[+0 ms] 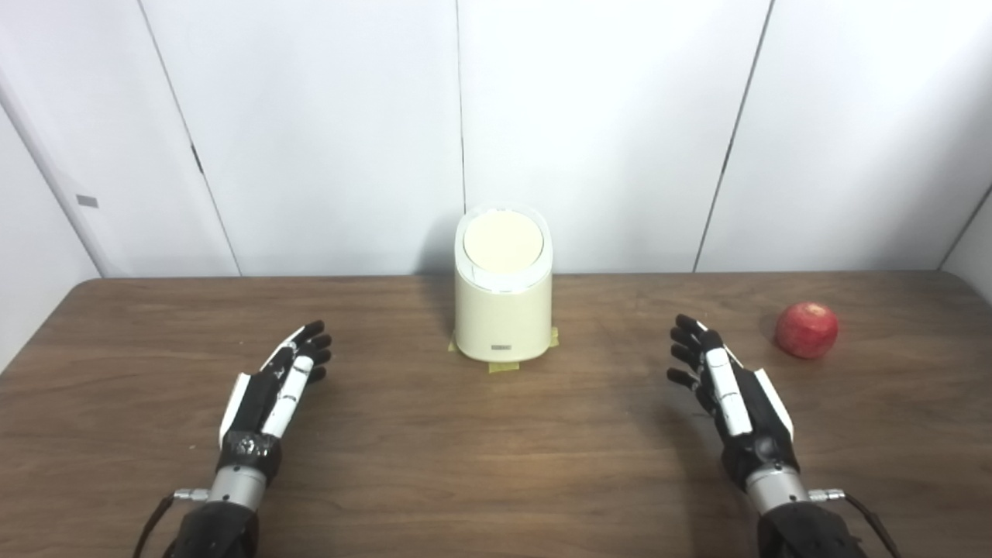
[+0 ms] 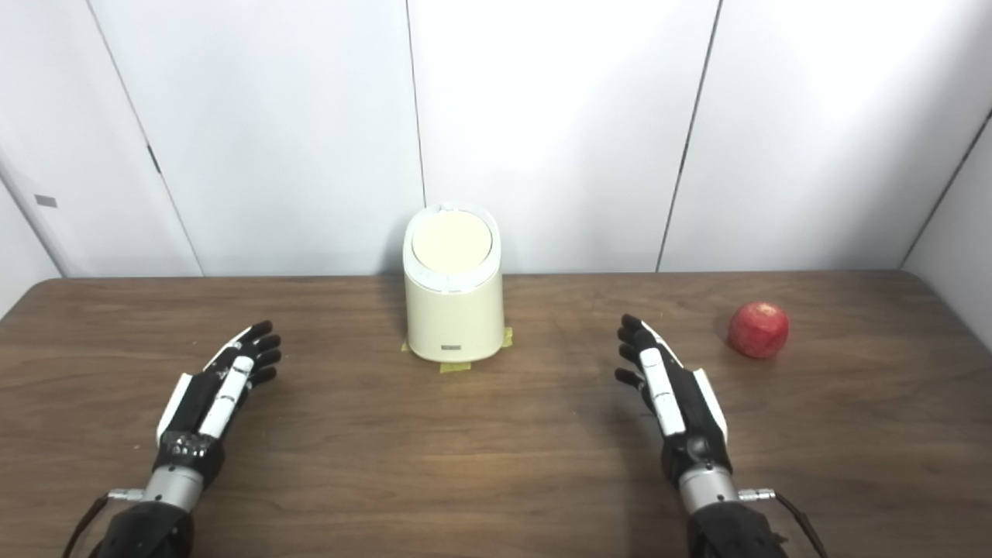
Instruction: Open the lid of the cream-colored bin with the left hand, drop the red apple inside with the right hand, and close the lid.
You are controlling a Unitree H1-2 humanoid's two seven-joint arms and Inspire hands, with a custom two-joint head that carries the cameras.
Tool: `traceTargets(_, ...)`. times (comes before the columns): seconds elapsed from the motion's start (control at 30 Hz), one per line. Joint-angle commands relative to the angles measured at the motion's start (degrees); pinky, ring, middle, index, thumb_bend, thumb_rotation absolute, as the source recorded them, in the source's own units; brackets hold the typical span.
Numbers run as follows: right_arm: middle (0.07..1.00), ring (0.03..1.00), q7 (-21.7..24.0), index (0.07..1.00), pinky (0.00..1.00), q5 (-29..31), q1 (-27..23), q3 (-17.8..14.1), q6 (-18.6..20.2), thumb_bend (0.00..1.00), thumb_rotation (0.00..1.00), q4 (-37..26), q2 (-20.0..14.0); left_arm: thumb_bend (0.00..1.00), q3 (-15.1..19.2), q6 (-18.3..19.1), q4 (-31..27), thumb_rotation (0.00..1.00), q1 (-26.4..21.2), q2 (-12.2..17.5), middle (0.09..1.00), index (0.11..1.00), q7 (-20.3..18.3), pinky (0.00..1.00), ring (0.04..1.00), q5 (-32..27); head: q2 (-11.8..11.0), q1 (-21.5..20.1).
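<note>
A: Judging by looks, the apple point(image 1: 807, 329) is firm, smooth and round, so it may roll; cupping it from above around its widest part seems safest.

B: And the bin point(image 1: 503, 298)?

A: Likely light plastic, taped to the desk point(image 1: 496, 457). Its lid point(image 1: 502, 242) is shut; I'd lift at the front rim.

B: Where are they?

A: The apple sits just ahead and outward of the right hand point(image 1: 727, 386), near but apart. The bin stands ahead and inward of the left hand point(image 1: 280, 381), well apart. Both hands hover spread, holding nothing.

Matt wood-grain table point(image 1: 496, 465) — smooth plastic bin point(image 1: 504, 318), glossy apple point(image 1: 807, 330).
</note>
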Motion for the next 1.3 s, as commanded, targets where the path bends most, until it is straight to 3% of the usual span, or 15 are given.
traceTargets(0.0, 0.895, 0.899, 0.32, 0.889, 0.82, 0.22, -2.21, 0.02, -1.26, 0.52, 0.97, -1.72, -0.23, 0.46, -0.42, -0.31, 2.27, 0.79, 1.45, -0.09, 0.865, 0.888, 0.03, 0.86, 0.859, 0.06, 0.05, -0.02)
traceTargets(0.2, 0.897, 0.899, 0.39, 0.890, 0.82, 0.31, -2.25, 0.03, -1.54, 0.52, 0.98, -1.53, -0.30, 0.50, -0.39, -0.46, 2.46, 0.78, 1.41, -0.10, 0.861, 0.885, 0.02, 0.87, 0.858, -0.03, 0.05, -0.02)
traceTargets(0.47, 0.902, 0.901, 0.51, 0.896, 0.82, 0.29, -2.18, 0.17, -1.33, 0.51, 0.98, -1.64, -0.34, 0.44, -0.34, -0.52, 2.31, 0.79, 1.47, -0.05, 0.863, 0.887, 0.05, 0.86, 0.857, 0.02, 0.16, -0.25)
traceTargets(0.9, 0.905, 0.904, 0.49, 0.896, 0.82, 0.22, -2.16, 0.40, -1.31, 0.52, 0.97, -1.90, -0.30, 0.48, -0.22, -0.64, 2.35, 0.78, 1.44, 0.03, 0.860, 0.887, -0.32, 0.86, 0.852, -0.53, 0.00, -0.05)
traceTargets(1.1, 0.898, 0.897, -0.15, 0.892, 0.81, -0.54, -2.54, 0.72, -0.87, 0.53, 0.97, -1.61, 0.24, 0.48, 2.06, 1.08, 2.05, 0.64, 0.68, -0.92, 0.876, 0.894, -0.78, 0.86, 0.863, -5.03, -0.59, -0.23)
traceTargets(1.27, 0.900, 0.899, -0.11, 0.892, 0.82, -0.02, -2.77, 0.61, -2.15, 0.51, 0.97, -0.55, 0.79, 0.50, 2.58, 5.83, -2.13, 0.45, -0.90, 0.06, 0.879, 0.911, 0.28, 0.86, 0.857, -4.31, -1.11, -0.99)
